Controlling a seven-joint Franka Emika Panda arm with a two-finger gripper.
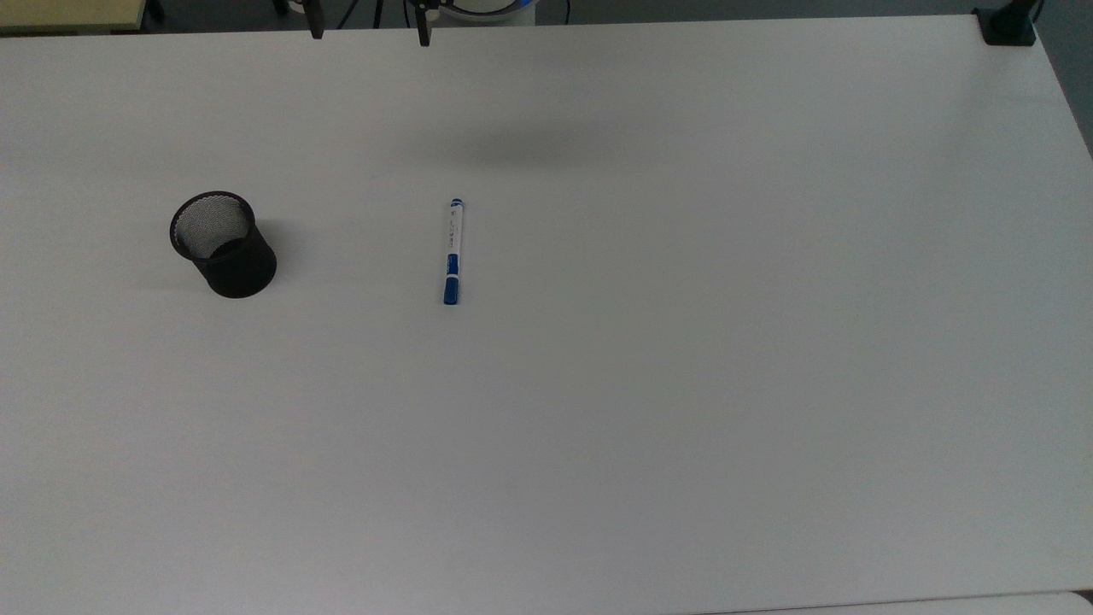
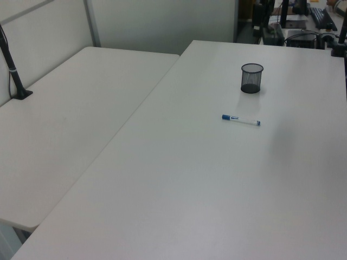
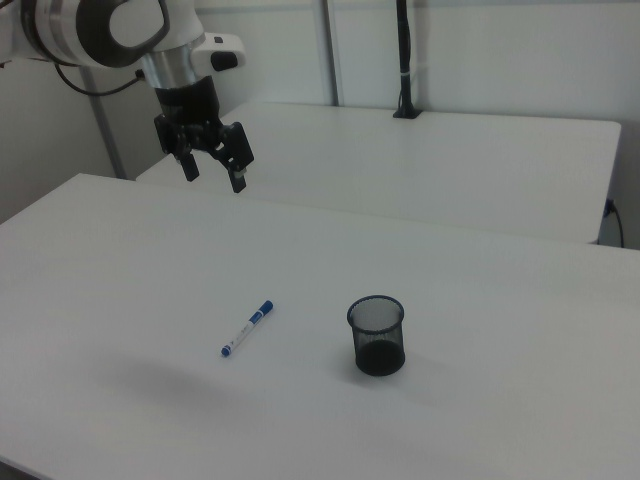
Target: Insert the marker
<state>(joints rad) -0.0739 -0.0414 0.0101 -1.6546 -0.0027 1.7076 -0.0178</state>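
- The pincer [image 3: 212, 165] hung spread and empty, high above the surface [image 3: 480, 300]; nothing sat between its fingers
- The marker [image 3: 247, 328] lay flat on the surface well below the pincer and apart from it; in the right view it lay toward the nearer edge
- The black mesh cup [image 3: 377, 334] stood upright, farther from the pincer than the marker, to the right view's right
- The marker looked light, stiff and smooth, likely to roll or slip; a hold across mid-barrel, clear of the blue cap [image 3: 262, 309], seemed safest
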